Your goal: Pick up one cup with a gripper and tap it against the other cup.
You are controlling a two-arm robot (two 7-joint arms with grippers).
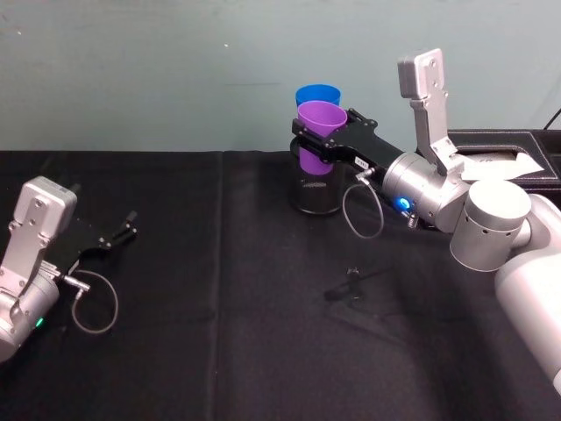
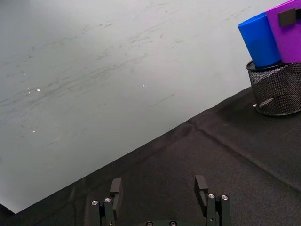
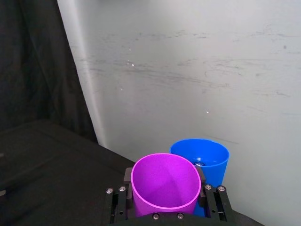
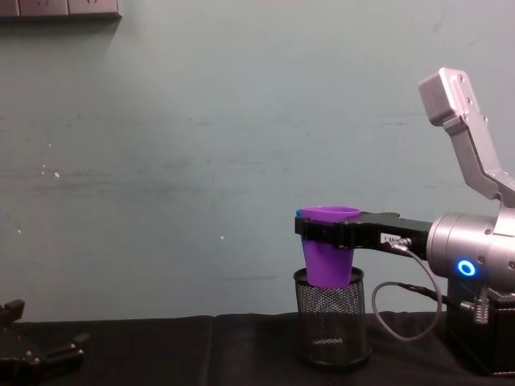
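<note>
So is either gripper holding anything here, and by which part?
The right gripper is shut on the purple cup, clamping opposite sides of its wall just below the rim. The left gripper is open and holds nothing.

**No text you can read**

You have one label to check: a small white label [image 1: 360, 163] on the black body of the right gripper [image 1: 313, 140], just behind the fingers clamped around the purple cup [image 1: 321, 116]. In the chest view you see it side-on, with dark characters printed on it, but they are too small to make out.
</note>
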